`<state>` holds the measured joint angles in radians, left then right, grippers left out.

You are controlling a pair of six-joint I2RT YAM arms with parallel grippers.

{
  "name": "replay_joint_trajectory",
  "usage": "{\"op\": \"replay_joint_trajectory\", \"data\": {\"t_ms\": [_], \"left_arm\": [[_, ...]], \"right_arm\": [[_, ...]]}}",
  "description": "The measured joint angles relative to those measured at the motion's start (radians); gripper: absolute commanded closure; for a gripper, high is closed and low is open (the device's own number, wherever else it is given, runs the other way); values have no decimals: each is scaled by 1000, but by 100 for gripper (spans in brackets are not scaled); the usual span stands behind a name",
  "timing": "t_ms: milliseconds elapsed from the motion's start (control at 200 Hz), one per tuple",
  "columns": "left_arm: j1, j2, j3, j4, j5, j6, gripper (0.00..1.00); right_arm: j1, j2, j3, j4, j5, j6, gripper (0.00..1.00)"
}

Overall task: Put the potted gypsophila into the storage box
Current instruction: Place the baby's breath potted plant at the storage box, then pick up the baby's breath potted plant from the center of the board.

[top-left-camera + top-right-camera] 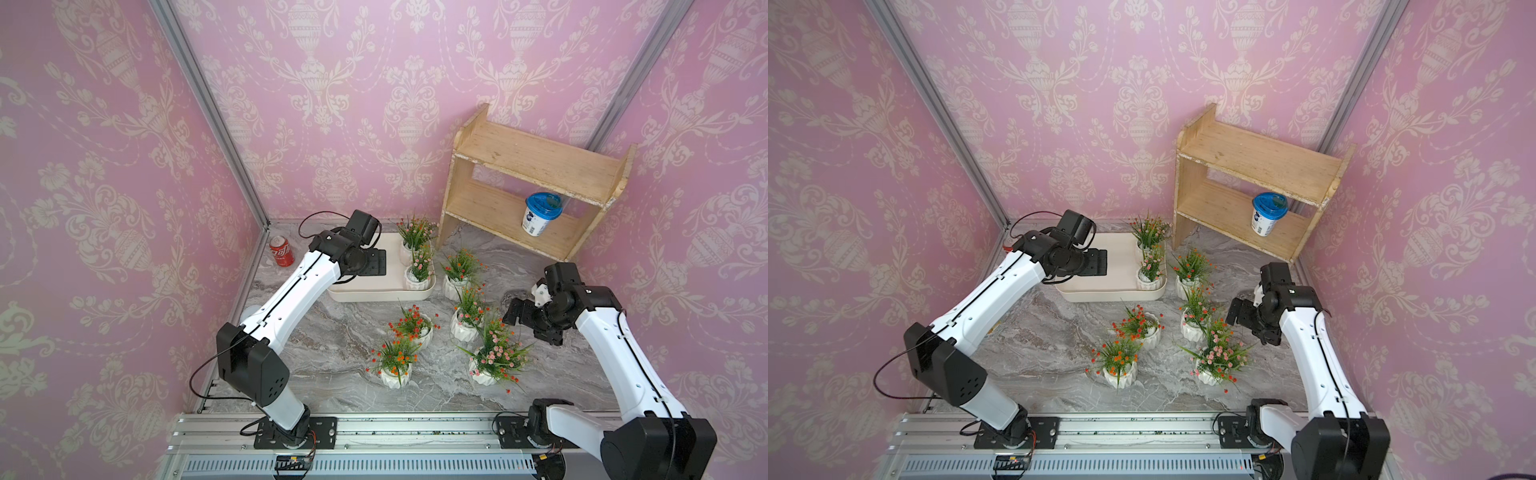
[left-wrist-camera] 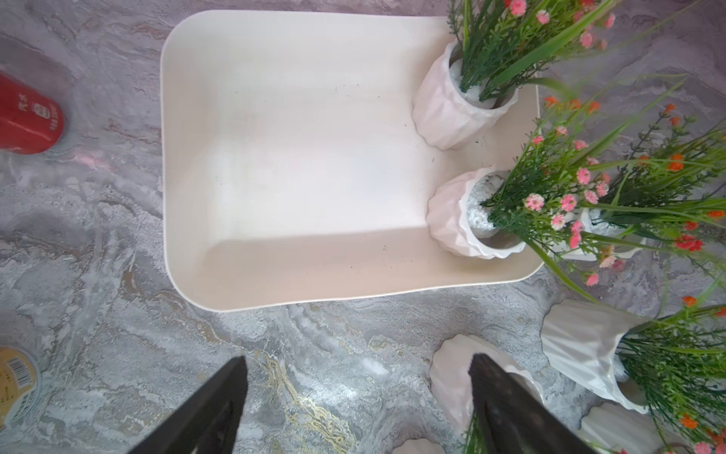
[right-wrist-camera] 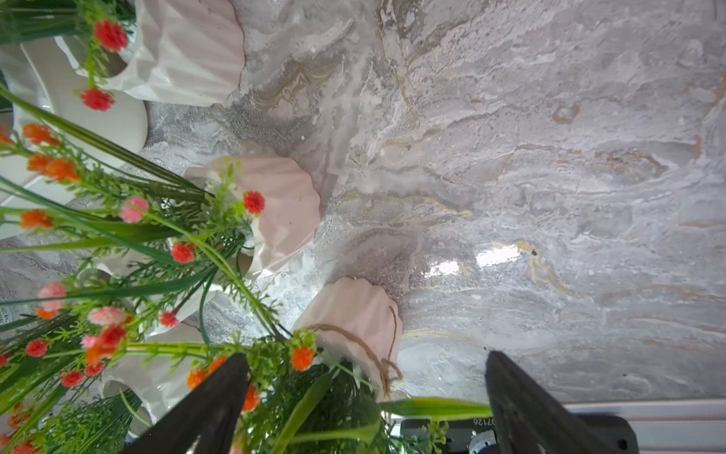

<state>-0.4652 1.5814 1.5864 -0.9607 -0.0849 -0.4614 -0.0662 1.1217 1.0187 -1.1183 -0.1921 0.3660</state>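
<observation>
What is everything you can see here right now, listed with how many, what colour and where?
flower pots: seven, white with green sprigs and pink, red or orange blossoms; two inside the box at its shelf-side end, five on the table
box: one, cream; left of the shelf
shelf: one, pale wood, two tiers; back right corner
tub: one, white with blue lid; lower shelf tier
can: one, red; back left, by the wall
labelled container: one, yellowish; cut off in the left wrist view
table: one, grey marble pattern
left gripper: one, black, open; above the box
right gripper: one, black, open; beside the pots on the table
</observation>
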Motion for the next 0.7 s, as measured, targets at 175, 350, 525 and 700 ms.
{"op": "replay_joint_trajectory", "data": {"t_ms": [175, 350, 525, 700], "left_arm": [[6, -127, -187, 6, 17, -19, 5], [6, -254, -361, 0, 64, -75, 1], [5, -383, -473, -48, 79, -135, 1], [5, -481, -544, -110, 78, -173, 1]], "right_arm": [[0, -26, 7, -4, -24, 0, 6], [1, -27, 66, 0, -72, 0, 8], [82, -31, 126, 18, -89, 5, 8], [304, -5, 238, 24, -45, 30, 9]]}}
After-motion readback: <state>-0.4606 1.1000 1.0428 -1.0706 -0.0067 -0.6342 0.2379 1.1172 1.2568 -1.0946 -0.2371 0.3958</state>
